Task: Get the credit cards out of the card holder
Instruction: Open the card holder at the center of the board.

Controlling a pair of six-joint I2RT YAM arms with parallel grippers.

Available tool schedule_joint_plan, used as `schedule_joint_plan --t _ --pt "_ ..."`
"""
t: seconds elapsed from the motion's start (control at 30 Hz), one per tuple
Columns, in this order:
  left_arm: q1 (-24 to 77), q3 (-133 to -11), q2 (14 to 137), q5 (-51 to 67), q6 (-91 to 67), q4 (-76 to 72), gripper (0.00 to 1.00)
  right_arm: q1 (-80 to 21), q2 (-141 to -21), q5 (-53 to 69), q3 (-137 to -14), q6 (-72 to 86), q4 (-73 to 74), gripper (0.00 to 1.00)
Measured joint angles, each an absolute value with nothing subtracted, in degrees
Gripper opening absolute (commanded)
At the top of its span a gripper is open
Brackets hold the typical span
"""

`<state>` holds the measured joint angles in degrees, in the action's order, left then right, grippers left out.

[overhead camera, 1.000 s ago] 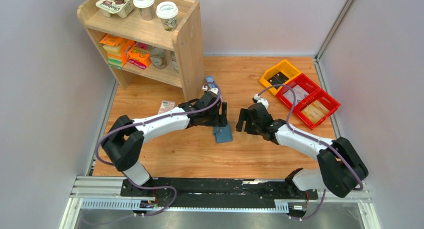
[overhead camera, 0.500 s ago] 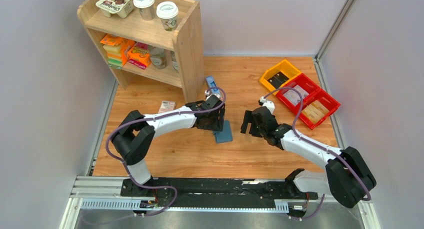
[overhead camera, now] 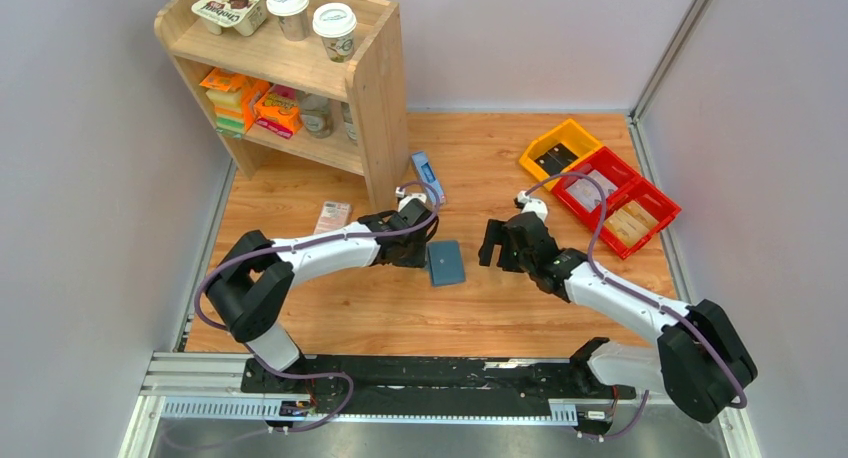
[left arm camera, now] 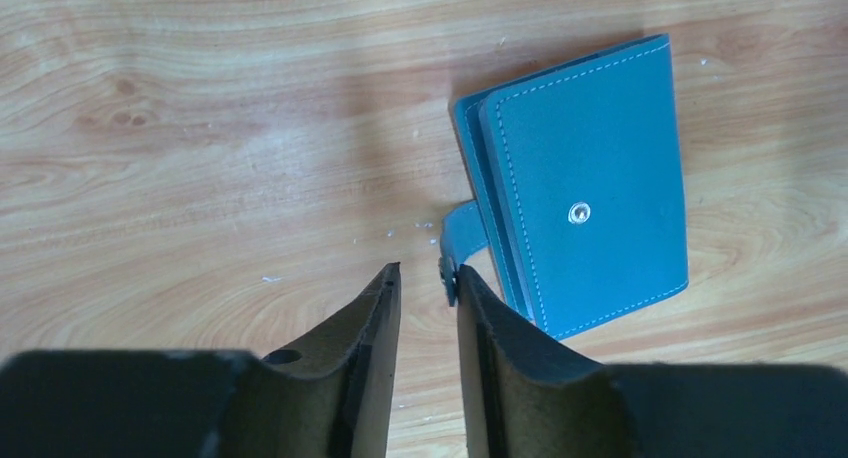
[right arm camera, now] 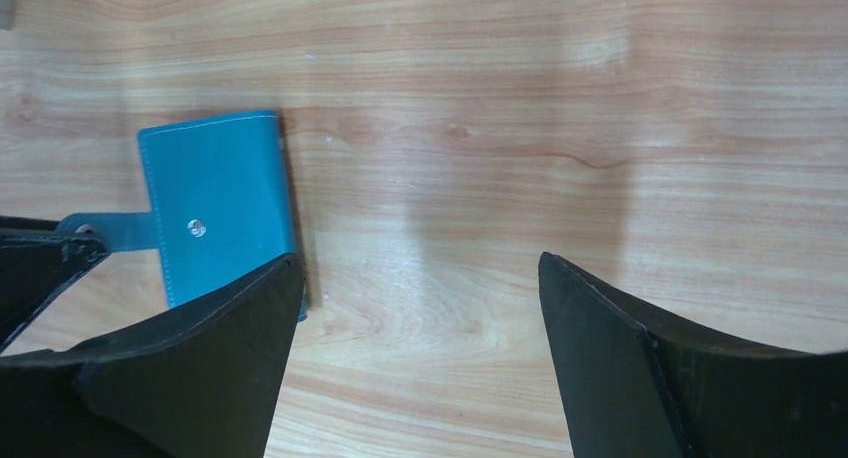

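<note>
The teal-blue card holder (overhead camera: 445, 263) lies folded flat on the wooden table between my two arms. Its snap stud faces up and its closure tab (left arm camera: 462, 240) hangs loose toward the left gripper. No credit cards show; they are hidden inside. My left gripper (overhead camera: 418, 250) sits low just left of the holder (left arm camera: 585, 198). Its jaws (left arm camera: 425, 270) stand a narrow gap apart over bare wood, with the tab's end touching the right fingertip (left arm camera: 470, 283). My right gripper (overhead camera: 492, 248) hovers to the right of the holder (right arm camera: 215, 208), wide open (right arm camera: 420, 263) and empty.
A wooden shelf (overhead camera: 380, 88) with cups and packets stands at the back left. A narrow blue-and-white box (overhead camera: 427, 176) leans by its foot, just behind the left gripper. A pink patterned pack (overhead camera: 331, 216) lies to the left. Yellow (overhead camera: 560, 148) and red bins (overhead camera: 620, 203) sit at the right.
My left gripper has drawn back leftward off the card holder and its jaws have narrowed. The holder now lies uncovered. My right gripper opened a little wider and barely moved.
</note>
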<state>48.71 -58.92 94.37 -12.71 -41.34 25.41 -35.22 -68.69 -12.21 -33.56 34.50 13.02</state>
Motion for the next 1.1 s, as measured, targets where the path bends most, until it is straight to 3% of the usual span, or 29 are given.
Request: schedule_joint_plan --t 0.23,0.37,0.5,0.8,1.1 --pt "46.7 -52.97 92.31 -10.92 -43.94 20.91 0.18 -37.34 -67.72 -9.04 -33.56 31.33 9.98 0.88" --pt "44.99 -48.75 90.98 -8.43 -46.04 16.82 0.0 -39.42 -69.95 -7.75 -34.35 29.3 9.02 0.89" --pt "44.14 -46.3 89.6 -6.74 -47.07 13.5 0.0 -41.98 -73.91 -7.64 -36.75 27.92 9.04 1.0" --pt "44.1 -42.65 82.89 -4.32 -47.66 9.34 0.0 -47.2 -86.08 -10.61 -48.1 27.4 10.9 1.0" --pt "44.16 -48.21 78.81 0.84 -45.45 9.47 0.0 -47.55 -79.72 -19.84 -46.19 30.57 14.02 1.0"
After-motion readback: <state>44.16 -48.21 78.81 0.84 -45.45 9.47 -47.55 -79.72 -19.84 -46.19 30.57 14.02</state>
